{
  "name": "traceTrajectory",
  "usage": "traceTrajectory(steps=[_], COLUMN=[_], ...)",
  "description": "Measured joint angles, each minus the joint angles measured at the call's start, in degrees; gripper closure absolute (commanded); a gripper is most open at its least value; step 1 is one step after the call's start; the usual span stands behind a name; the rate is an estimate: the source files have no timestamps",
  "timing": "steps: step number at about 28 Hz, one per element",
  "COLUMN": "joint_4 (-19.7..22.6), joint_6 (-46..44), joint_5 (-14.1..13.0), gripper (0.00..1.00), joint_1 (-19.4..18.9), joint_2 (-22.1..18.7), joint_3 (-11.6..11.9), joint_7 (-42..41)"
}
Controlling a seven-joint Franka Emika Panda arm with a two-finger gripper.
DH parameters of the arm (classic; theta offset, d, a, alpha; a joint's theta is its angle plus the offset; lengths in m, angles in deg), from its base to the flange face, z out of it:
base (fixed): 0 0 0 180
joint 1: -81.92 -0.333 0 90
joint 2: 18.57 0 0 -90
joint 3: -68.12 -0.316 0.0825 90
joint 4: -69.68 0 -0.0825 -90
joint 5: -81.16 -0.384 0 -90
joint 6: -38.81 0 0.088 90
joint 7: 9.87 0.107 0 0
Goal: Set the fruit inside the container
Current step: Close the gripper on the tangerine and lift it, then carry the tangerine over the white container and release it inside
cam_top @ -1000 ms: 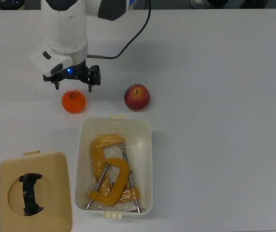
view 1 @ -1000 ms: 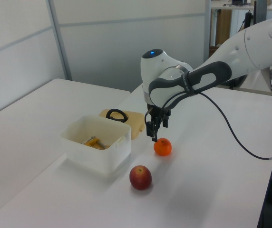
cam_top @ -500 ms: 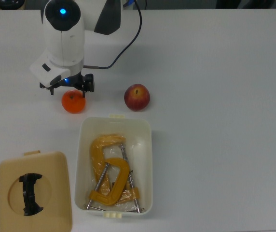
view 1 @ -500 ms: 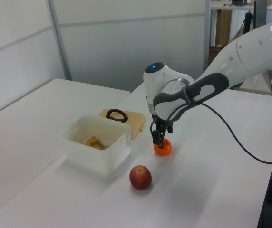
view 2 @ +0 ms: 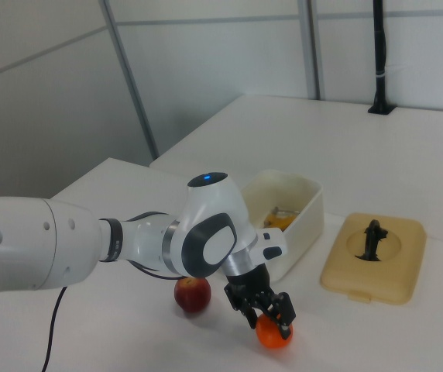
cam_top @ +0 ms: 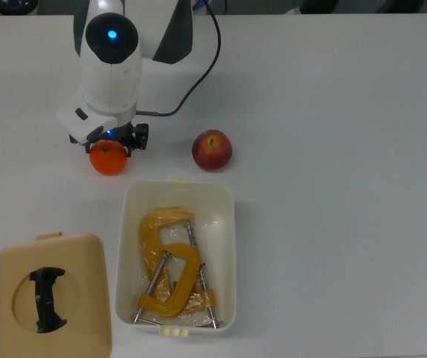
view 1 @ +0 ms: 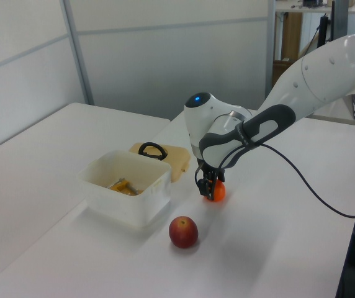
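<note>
The worktop [cam_top: 333, 224] is viewed straight down from overhead; the left and right views are taken obliquely from opposite sides, all sharing the container [cam_top: 227, 216].

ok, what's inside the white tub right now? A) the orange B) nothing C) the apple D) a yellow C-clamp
D: the top view shows only the yellow C-clamp lying in the white tub; the orange sits on the table under the claw, and the apple is on the table too, beside the tub's short end.
</note>
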State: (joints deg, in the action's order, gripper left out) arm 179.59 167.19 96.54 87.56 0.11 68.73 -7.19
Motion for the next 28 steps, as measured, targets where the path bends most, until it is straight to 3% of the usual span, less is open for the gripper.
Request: traceTrajectory(steps=[1,11,21,28], joint_4=[-0.1,-1.1,-7.3,-10.9], joint_6=[0.0,1.0,0.1,2.8], joint_5=[0.1,0.0,-8.9,-11.0], gripper=[1.0,1.0,1.0,1.0], joint_1=[0.0,0.3,0.5,-0.5], joint_2=[0.0,-1.0,-5.3,-4.5], joint_3=[0.0,0.1,0.2,-1.3], joint_7=[0.1,2.2,3.3,12.2])
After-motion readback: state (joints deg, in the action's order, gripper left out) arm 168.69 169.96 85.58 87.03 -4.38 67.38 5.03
